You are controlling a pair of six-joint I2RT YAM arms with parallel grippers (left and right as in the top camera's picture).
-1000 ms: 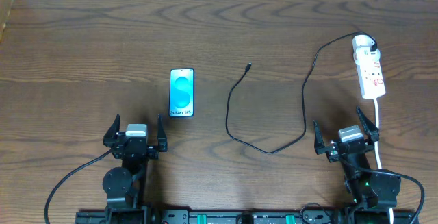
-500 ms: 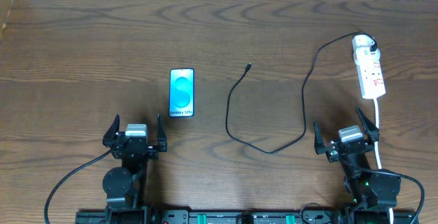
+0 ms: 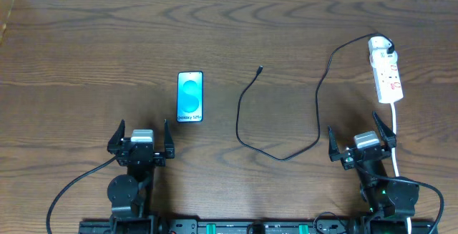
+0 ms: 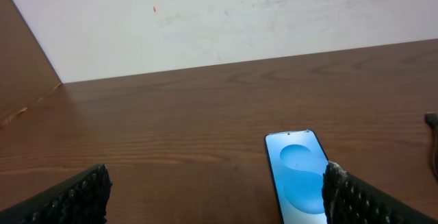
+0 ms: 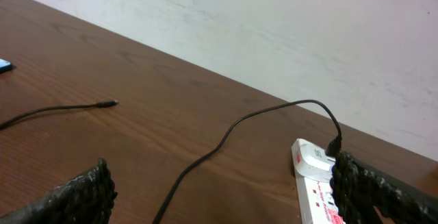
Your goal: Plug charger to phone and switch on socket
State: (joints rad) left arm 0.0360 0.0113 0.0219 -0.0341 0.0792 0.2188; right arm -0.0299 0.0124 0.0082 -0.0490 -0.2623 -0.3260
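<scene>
The phone (image 3: 190,97) lies flat on the wooden table, blue screen up, and shows again in the left wrist view (image 4: 295,171). My left gripper (image 3: 142,140) stands open just below and left of it, nothing between its fingers. The charger (image 3: 286,112) is a thin black cable snaking across the middle, its free connector tip (image 3: 260,69) lying loose right of the phone. Its other end is plugged into the far end of the white socket (image 3: 386,70) at the right. My right gripper (image 3: 361,139) is open below the socket (image 5: 316,186). The charger (image 5: 226,138) crosses the right wrist view.
A thick white cord (image 3: 396,137) runs from the socket down past my right gripper toward the table's front edge. A pale wall borders the table at the back. A wooden side panel (image 4: 20,66) rises at the far left.
</scene>
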